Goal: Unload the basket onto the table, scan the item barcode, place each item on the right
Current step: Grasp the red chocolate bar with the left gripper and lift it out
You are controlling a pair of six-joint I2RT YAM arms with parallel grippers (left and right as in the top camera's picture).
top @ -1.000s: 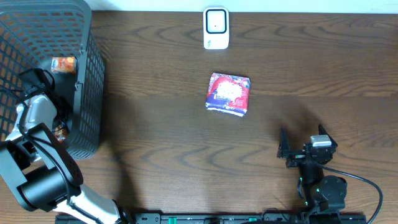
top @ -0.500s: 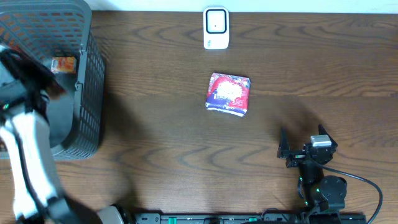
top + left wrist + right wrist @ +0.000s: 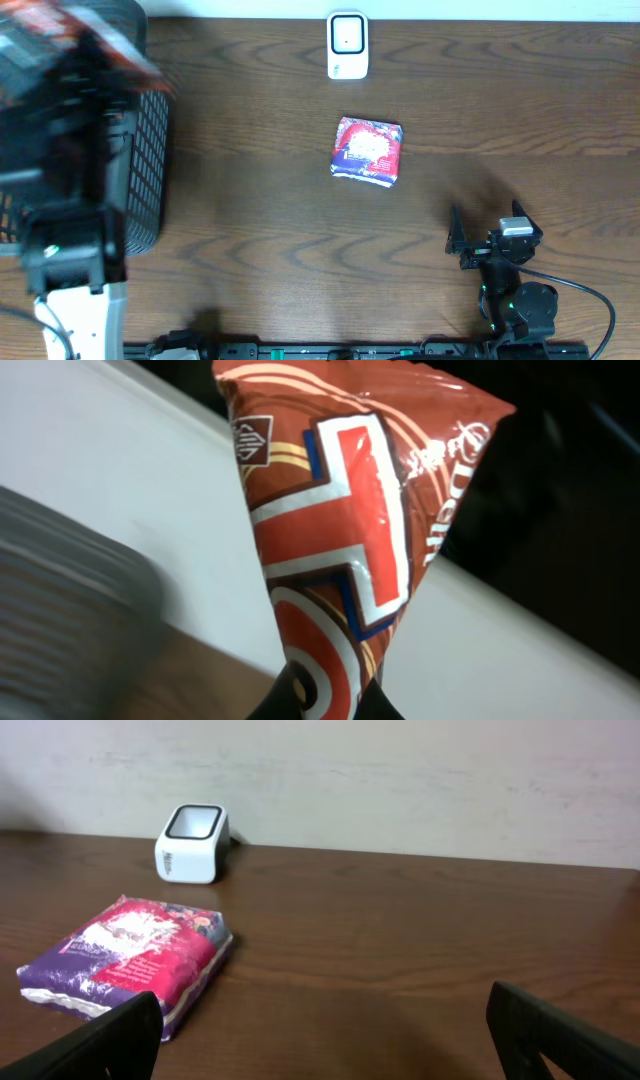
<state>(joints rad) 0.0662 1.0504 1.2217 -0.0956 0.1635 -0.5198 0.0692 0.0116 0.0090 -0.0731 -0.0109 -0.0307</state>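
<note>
A brown and red snack packet (image 3: pixel 340 510) fills the left wrist view, pinched at its lower end by my left gripper (image 3: pixel 325 702), which is shut on it. From overhead, the left arm is a large blur high over the basket, with the packet (image 3: pixel 100 35) a reddish smear at the top left. The white barcode scanner (image 3: pixel 347 45) stands at the table's far edge, also visible as the scanner (image 3: pixel 192 844) in the right wrist view. My right gripper (image 3: pixel 487 232) rests open at the front right, nothing between its fingers (image 3: pixel 320 1025).
A dark mesh basket (image 3: pixel 145 170) stands at the left, partly hidden by the left arm. A pink and purple pack (image 3: pixel 367 151) lies flat mid-table, in front of the scanner and left of the right gripper (image 3: pixel 125 955).
The left arm has risen out of the basket towards the overhead camera, carrying the brown and red packet. The right arm and the pink pack have not moved.
</note>
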